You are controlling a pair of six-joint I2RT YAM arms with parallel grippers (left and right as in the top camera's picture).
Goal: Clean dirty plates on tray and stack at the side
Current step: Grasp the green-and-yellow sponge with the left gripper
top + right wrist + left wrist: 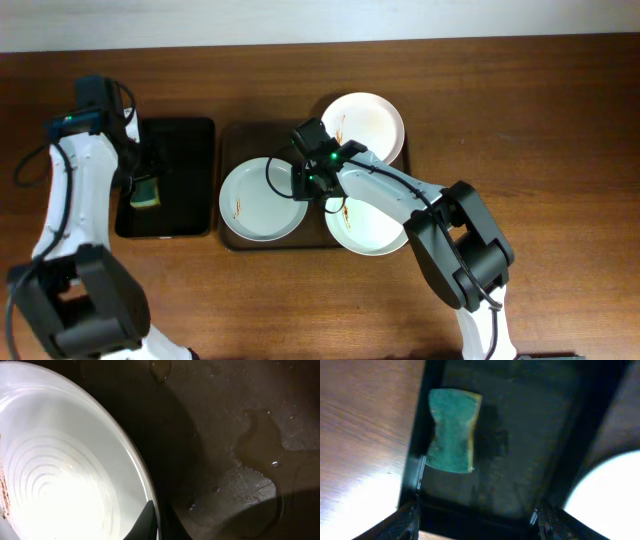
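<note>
Three white plates lie on the brown tray (236,142): a left plate (258,202) with a brown smear, a far right plate (365,122) with streaks, and a near right plate (370,228). My right gripper (305,182) is at the left plate's right rim. In the right wrist view the gripper (158,512) is shut on that plate's rim (75,460), one finger inside and one outside, over the wet tray floor (225,435). My left gripper (140,172) is open and empty above the sponge; its fingers (476,514) are spread wide.
A green and yellow sponge (147,193) lies in a smaller black tray (185,150) left of the brown tray; it also shows in the left wrist view (451,430) on the black tray floor (530,435). Bare wooden table surrounds both trays.
</note>
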